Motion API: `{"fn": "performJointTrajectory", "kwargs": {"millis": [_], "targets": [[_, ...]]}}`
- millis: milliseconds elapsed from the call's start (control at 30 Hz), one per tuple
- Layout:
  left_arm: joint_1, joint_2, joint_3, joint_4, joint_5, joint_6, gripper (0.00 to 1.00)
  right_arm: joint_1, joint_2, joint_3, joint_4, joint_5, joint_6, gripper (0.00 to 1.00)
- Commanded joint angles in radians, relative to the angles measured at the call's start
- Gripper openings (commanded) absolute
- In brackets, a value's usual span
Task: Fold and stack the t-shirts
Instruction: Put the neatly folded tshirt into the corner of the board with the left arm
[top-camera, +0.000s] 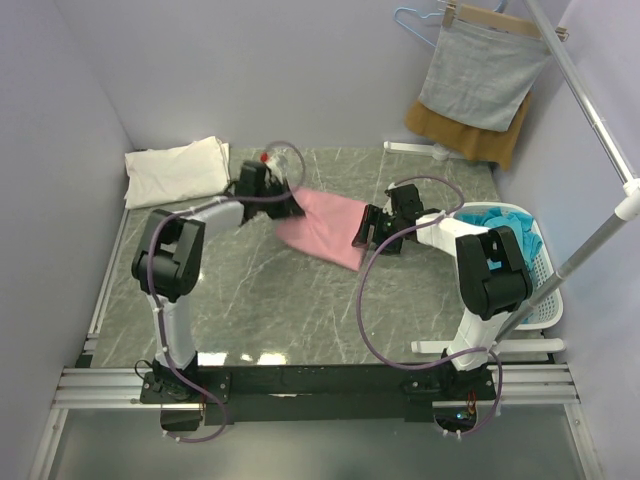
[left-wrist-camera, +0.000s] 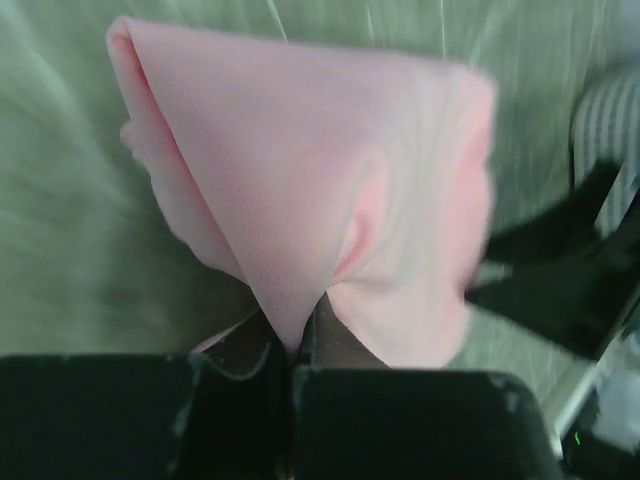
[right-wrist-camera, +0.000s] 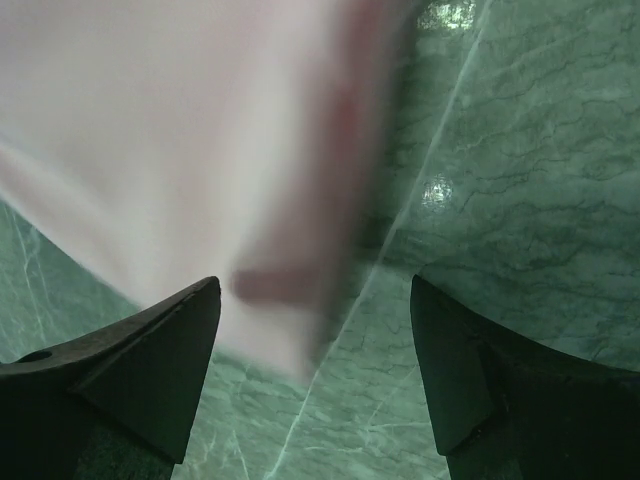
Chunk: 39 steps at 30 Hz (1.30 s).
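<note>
My left gripper (left-wrist-camera: 295, 338) pinched a fold of the soft pale pink cotton t-shirt (left-wrist-camera: 300, 170) tight. My right gripper (right-wrist-camera: 315, 288) stood wide, the shirt's edge just ahead of it.

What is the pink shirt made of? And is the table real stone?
The pink shirt looks like soft matte cloth, maybe cotton: it bunches into folds. The table looks like glossy grey-green marble, or a print of it: pale veins, shiny glints.

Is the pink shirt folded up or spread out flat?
Folded. The pink shirt lies as a small doubled-over patch, no sleeves showing, its corner pinched in the left tool.
</note>
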Motion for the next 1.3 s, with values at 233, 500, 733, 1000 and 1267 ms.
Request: {"fn": "performJointTrajectory", "kwargs": {"millis": [233,500,733,1000,1267], "targets": [[0.317,0.145,0.728,-0.483,-0.175,0.305,0.01,0.002,0.028,0.046,-0.041,-0.042,-0.043,0.83],[0.512,0.423,1.08,-0.64,-0.233,0.381,0.01,0.002,0.092,0.098,-0.055,-0.061,-0.055,0.83],[0.65,0.342,0.821,-0.491,-0.331,0.362,0.01,0.002,0.115,0.112,-0.065,-0.074,-0.066,0.83],[0.736,0.348,0.9,-0.502,-0.316,0.328,0.01,0.004,0.13,0.113,-0.068,-0.085,-0.072,0.83],[0.736,0.322,0.982,-0.499,-0.312,0.325,0.04,0.004,0.138,0.113,-0.067,-0.085,-0.072,0.83]]}}
